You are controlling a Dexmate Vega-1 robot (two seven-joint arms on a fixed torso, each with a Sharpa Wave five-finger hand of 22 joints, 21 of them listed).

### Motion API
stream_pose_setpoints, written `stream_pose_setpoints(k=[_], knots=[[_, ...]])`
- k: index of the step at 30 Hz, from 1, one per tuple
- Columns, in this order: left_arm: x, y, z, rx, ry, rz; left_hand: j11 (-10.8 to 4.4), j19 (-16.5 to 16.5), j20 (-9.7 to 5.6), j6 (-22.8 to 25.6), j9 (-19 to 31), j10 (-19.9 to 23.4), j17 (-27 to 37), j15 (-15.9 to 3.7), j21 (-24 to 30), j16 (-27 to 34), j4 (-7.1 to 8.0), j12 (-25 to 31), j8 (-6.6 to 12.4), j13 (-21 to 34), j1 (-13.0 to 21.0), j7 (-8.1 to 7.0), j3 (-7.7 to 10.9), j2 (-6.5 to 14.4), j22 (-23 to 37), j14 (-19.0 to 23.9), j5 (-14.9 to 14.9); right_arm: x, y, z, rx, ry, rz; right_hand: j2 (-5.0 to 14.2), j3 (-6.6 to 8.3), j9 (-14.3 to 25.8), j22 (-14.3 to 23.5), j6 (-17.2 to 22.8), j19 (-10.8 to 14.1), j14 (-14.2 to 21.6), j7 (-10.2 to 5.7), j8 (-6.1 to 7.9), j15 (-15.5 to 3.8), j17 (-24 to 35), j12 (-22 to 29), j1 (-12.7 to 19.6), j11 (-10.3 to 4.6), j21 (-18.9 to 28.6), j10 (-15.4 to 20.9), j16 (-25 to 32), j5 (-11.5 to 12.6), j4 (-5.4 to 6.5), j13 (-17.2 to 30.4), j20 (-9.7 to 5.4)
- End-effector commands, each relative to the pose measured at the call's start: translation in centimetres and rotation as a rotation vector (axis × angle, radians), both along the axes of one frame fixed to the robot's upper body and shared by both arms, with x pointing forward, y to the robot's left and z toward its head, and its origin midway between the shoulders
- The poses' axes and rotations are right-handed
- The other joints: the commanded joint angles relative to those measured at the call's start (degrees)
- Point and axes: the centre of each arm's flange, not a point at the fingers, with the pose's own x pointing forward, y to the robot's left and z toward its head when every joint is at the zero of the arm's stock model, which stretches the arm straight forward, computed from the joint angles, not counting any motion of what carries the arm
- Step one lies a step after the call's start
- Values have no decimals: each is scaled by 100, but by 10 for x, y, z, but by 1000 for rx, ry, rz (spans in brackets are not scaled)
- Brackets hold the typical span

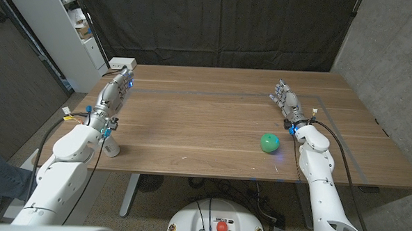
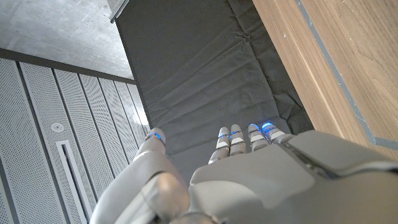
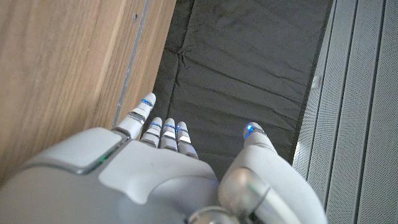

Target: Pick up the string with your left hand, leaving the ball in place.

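1. String: not making out any in the head view; a faint pale line is crossing the far part of the desk (image 1: 212, 123), too thin to call string or a desk marking.
2. Green ball (image 1: 269, 143) is sitting toward the robot's right side, just beside the right hand (image 1: 286, 101) and well apart from the left hand (image 1: 116, 89).
3. Left hand is standing at the desk's left edge, fingers straight and close together, holding nothing; it is not reaching across the desk.
4. Right hand is waiting likewise, fingers extended, empty.
5. Writing: none readable.
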Motion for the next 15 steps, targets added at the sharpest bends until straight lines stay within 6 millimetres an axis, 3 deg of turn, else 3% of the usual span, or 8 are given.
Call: stream_pose_setpoints(k=[1,15], knots=[[-11,8,-5,6,0,20,22,28,10,47,25,30,21,-12,-21,29,-35,50,43,15,13,20,-9,52,17,48,-39,2,4,0,-1,0,1,58,-1,29,22,-8,-3,-17,-14,18,2,22,12,-11,12,-1,25,18,27,-22,22,-13],[-18,15,-8,7,0,38,21,45,18,61,26,29,21,-4,-39,25,-51,43,42,15,21,24,-11,56,19,58,-43,4,4,-1,2,4,-1,62,-9,29,22,-9,-5,-15,-14,17,5,24,11,-15,9,-2,28,17,29,-27,22,-10]])
